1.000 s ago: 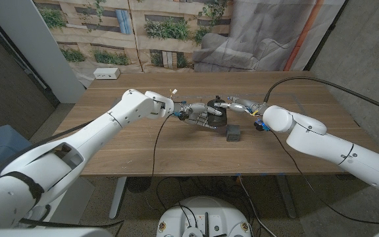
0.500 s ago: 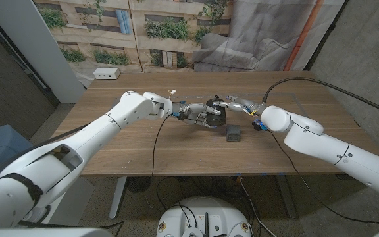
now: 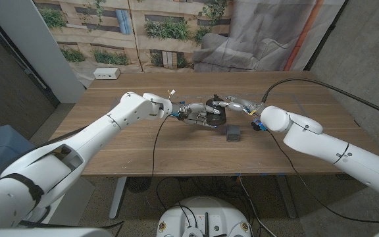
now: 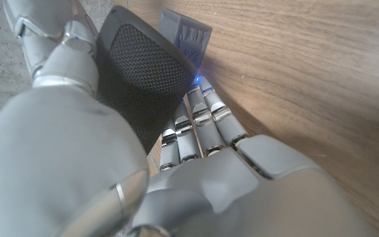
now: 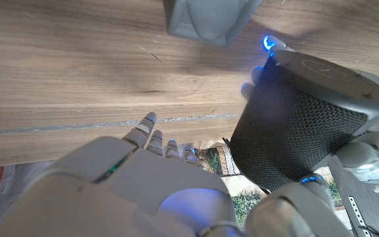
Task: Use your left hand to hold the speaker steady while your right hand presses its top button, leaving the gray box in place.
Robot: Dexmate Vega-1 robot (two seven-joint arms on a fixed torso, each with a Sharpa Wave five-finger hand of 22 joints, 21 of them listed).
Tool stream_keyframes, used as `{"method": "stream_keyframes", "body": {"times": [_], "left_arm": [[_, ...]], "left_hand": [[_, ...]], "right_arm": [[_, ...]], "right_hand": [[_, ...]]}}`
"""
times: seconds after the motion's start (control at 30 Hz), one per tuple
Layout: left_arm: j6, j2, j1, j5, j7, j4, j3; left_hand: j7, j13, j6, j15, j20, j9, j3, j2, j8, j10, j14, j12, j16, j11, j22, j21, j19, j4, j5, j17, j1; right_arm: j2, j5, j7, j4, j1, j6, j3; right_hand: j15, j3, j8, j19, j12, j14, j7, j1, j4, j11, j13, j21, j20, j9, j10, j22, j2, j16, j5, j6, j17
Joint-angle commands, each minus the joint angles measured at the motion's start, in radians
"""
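Gray box: nearest the robot, on the wooden tabletop just in front of the speaker; neither hand touches it. Whether it holds anything cannot be told — it looks closed.
Speaker: dark, round, mesh-sided, held tilted in the air above the middle of the tabletop between the two hands; in the right wrist view a small blue light glows on the left hand's fingertip beside it.
Left hand: grasping the speaker from the robot's left — the left wrist view shows its fingers laid along the mesh side and the thumb side wrapped round the other flank.
Right hand: reaching in from the robot's right at the level of the speaker's top; whether a fingertip touches the top cannot be told. In the right wrist view its fingers reach out with nothing in them.
White power strip: far left corner of the tabletop, well apart from the rest.
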Motion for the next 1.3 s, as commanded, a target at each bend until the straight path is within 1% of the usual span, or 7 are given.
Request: {"method": "stream_keyframes", "body": {"times": [0.03, 0.4, 0.53, 0.73, 1.0, 1.17, 1.3], "left_arm": [[-0.007, -0.008, -0.005, 0.011, -0.002, 0.022, 0.0], [-0.001, -0.007, -0.004, 0.015, 0.006, 0.017, -0.002], [-0.005, -0.005, -0.007, 0.022, 0.003, 0.018, 0.001], [-0.007, 0.001, -0.012, 0.032, 0.002, 0.016, 0.003], [-0.034, 0.025, 0.001, 0.063, 0.033, -0.021, -0.005], [-0.06, 0.043, 0.014, 0.091, 0.049, -0.047, -0.006], [-0.083, 0.06, 0.036, 0.111, 0.075, -0.074, -0.014]], "left_hand": [[-0.045, 0.002, 0.292, -0.256, -0.099, 0.004, 0.08, 0.258, 0.001, 0.207, 0.143, 0.001, -0.001, -0.168, 0.004, 0.005, 0.006, 0.046, 0.006, 0.011, -0.1], [-0.046, -0.002, 0.295, -0.255, -0.099, 0.003, 0.081, 0.256, -0.002, 0.21, 0.142, -0.002, -0.004, -0.167, 0.004, 0.005, 0.007, 0.046, 0.005, 0.008, -0.1], [-0.046, -0.002, 0.296, -0.255, -0.1, 0.003, 0.081, 0.256, -0.003, 0.211, 0.145, -0.003, -0.004, -0.165, 0.004, 0.005, 0.007, 0.045, 0.005, 0.008, -0.1], [-0.045, -0.002, 0.297, -0.255, -0.1, 0.003, 0.081, 0.256, -0.004, 0.212, 0.147, -0.004, -0.003, -0.165, 0.004, 0.005, 0.007, 0.046, 0.004, 0.008, -0.101], [-0.044, -0.002, 0.297, -0.254, -0.099, 0.003, 0.081, 0.256, -0.007, 0.212, 0.145, -0.005, -0.006, -0.164, 0.004, 0.004, 0.007, 0.046, 0.004, 0.006, -0.102], [-0.045, -0.002, 0.298, -0.254, -0.1, 0.003, 0.081, 0.255, -0.008, 0.211, 0.143, -0.006, -0.008, -0.164, 0.004, 0.004, 0.007, 0.046, 0.004, 0.005, -0.102], [-0.046, -0.001, 0.298, -0.254, -0.1, 0.003, 0.081, 0.254, -0.01, 0.212, 0.142, -0.007, -0.01, -0.168, 0.004, 0.003, 0.006, 0.046, 0.004, 0.004, -0.103]], "right_arm": [[0.001, 0.014, -0.014, -0.025, 0.001, 0.045, 0.019], [0.014, 0.043, -0.03, -0.02, -0.006, 0.1, 0.043], [0.014, 0.038, -0.031, -0.023, -0.003, 0.114, 0.044], [0.005, 0.054, -0.029, -0.031, -0.01, 0.154, 0.063], [0.004, 0.091, -0.071, -0.021, -0.043, 0.225, 0.112], [0.01, 0.094, -0.093, -0.004, -0.049, 0.246, 0.127], [0.015, 0.094, -0.105, 0.006, -0.052, 0.247, 0.133]], "right_hand": [[-0.006, -0.005, 0.009, 0.003, 0.005, -0.052, -0.003, 0.007, 0.001, -0.005, 0.003, 0.002, 0.004, 0.005, -0.09, 0.003, 0.012, 0.008, 0.008, -0.231, 0.002], [-0.007, -0.008, 0.014, 0.003, 0.005, -0.05, -0.003, 0.007, 0.002, -0.004, 0.003, 0.002, 0.006, 0.005, -0.085, 0.003, 0.014, 0.008, 0.013, -0.212, 0.001], [-0.009, -0.009, 0.014, 0.003, 0.005, -0.049, -0.003, 0.007, 0.002, -0.004, 0.003, 0.002, 0.007, 0.005, -0.085, 0.003, 0.015, 0.008, 0.015, -0.21, 0.001], [-0.008, -0.011, 0.013, 0.003, 0.004, -0.048, -0.004, 0.007, 0.002, -0.004, 0.003, 0.002, 0.008, 0.004, -0.083, 0.003, 0.016, 0.008, 0.018, -0.206, 0.001], [-0.008, -0.016, 0.018, 0.007, 0.009, -0.04, -0.005, 0.006, 0.004, -0.007, 0.003, 0.003, 0.01, 0.004, -0.064, 0.003, 0.018, 0.01, 0.023, -0.183, 0.0], [-0.009, -0.018, 0.019, 0.016, 0.011, -0.034, -0.007, 0.006, 0.004, -0.008, 0.003, 0.005, 0.007, 0.004, -0.055, 0.003, 0.019, 0.012, 0.025, -0.174, 0.0], [-0.01, -0.019, 0.019, 0.018, 0.012, -0.029, -0.007, 0.006, 0.005, -0.009, 0.002, 0.006, 0.006, 0.004, -0.051, 0.002, 0.02, 0.014, 0.026, -0.17, 0.0]]}}
